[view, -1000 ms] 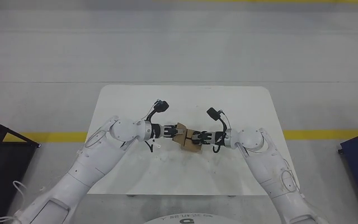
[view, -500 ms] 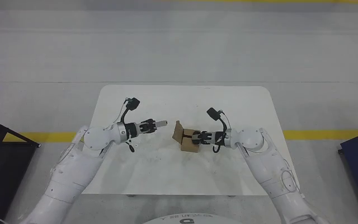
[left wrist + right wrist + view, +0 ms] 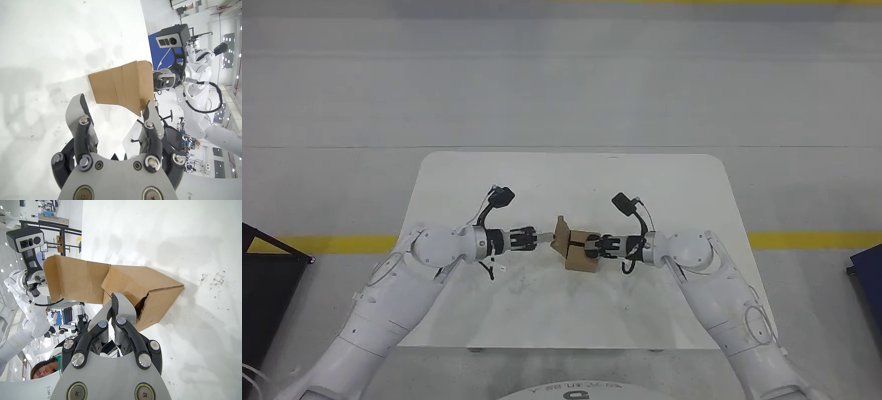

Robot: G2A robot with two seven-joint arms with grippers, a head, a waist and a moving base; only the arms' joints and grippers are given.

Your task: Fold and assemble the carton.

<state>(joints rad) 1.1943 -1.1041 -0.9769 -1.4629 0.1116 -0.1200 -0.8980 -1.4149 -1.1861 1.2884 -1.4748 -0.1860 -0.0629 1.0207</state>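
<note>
A small brown carton (image 3: 576, 249) lies near the middle of the white table (image 3: 662, 190), partly folded, with one flap (image 3: 121, 87) standing up on its left side. My right gripper (image 3: 595, 245) is at the carton's right end, fingers (image 3: 122, 306) shut on a wall of the box (image 3: 143, 285) beside its torn open end. My left gripper (image 3: 531, 238) hovers just left of the flap, open. One of its fingertips (image 3: 148, 106) touches the flap's corner while the other (image 3: 82, 100) is apart from the cardboard.
The table's near edge (image 3: 542, 345) lies below both arms, and bare tabletop surrounds the carton on all sides. A grey floor with a yellow line (image 3: 322, 243) runs past the table.
My left gripper let go of the carton, pulled back to the left, then came back close to the flap, open. The right gripper kept still on the carton.
</note>
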